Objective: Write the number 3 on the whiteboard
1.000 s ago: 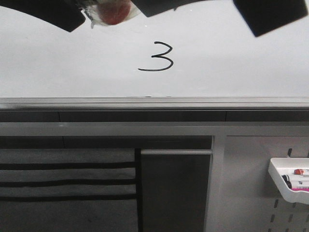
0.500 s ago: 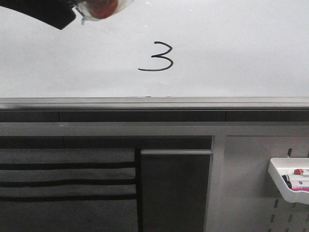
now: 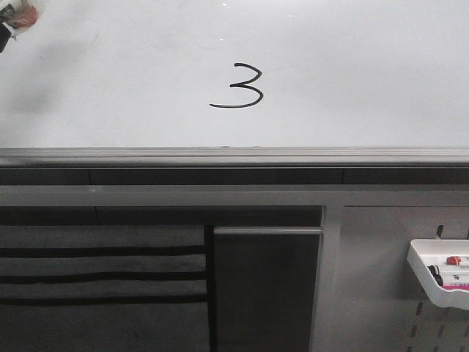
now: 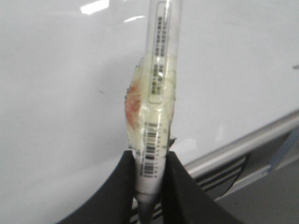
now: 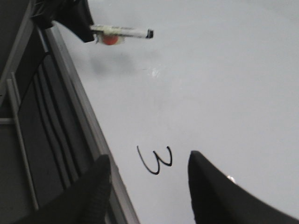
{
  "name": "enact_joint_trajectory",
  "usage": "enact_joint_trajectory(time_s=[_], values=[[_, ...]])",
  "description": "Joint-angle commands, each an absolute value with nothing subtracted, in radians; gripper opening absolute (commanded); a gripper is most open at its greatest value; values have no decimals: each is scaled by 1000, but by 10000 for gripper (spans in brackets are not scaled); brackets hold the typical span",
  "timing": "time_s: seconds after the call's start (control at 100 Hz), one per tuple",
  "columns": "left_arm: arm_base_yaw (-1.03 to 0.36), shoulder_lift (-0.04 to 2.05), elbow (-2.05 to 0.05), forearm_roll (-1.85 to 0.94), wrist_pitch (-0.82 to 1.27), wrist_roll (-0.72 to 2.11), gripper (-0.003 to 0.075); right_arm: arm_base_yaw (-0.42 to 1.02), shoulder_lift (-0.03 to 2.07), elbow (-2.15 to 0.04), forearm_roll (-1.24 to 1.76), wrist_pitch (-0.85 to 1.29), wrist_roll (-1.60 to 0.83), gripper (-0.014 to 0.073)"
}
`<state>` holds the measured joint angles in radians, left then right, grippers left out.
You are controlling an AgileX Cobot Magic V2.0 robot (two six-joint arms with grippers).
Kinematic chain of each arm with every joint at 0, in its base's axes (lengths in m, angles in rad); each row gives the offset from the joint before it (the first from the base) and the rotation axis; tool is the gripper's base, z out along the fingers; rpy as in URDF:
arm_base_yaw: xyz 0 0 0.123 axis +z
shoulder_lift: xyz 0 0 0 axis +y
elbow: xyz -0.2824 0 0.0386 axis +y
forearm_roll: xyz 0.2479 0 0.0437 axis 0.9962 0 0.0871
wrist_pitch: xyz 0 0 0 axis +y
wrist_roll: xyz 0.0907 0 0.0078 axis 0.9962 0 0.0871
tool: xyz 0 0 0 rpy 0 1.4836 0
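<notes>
Nearest, front view: small white plastic tray (image 3: 432, 273) hung on the pale slotted pegboard panel (image 3: 381, 293), markers inside. Not in play.

Grey metal lower rail (image 3: 234, 157) next, then the large glossy white whiteboard (image 3: 352, 66) above it. Thin black handwritten number 3 (image 3: 238, 86) sits mid-board, just above the rail, complete, long curved bottom stroke, lines clean.

Left gripper (image 4: 150, 161): black jaws clenched on the clear-barrelled barcode-labelled marker (image 4: 158, 88), tape wad with a red patch around the barrel. From the right wrist camera the marker (image 5: 122, 31) is off the board surface, well apart from the digit (image 5: 155, 160). Tip uncapped as far as I can tell.

Right gripper (image 5: 147, 186): black fingers spread, holding nothing, hanging well back from the digit.

Risks, as judged:
- Ink probably fresh; a right finger brushing the board would smear the stroke.
- Any swing of the left arm across the board could drag the tip and leave a stray line.
- Tape-padded grip may let the marker slip or tilt.
</notes>
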<state>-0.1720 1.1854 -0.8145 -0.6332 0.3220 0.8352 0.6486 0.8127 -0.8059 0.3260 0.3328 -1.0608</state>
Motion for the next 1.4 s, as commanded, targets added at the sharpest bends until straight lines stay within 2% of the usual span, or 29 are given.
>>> enact_joint_trajectory(time_s=[0.0,0.5,0.8,1.39], values=[[-158,1222,-838,-784,194,812,-18,641,805,-832,354,326,-1062,331],[-160,1366,-839,-847,-54,812,-18,641,805,-832,375,386,-1056,330],[-160,1425,-839,-847,-98,812,-18,641,805,-832,375,384,-1056,330],[-160,1385,-839,-843,-119,812,-17,641,805,-832,375,380,-1056,330]])
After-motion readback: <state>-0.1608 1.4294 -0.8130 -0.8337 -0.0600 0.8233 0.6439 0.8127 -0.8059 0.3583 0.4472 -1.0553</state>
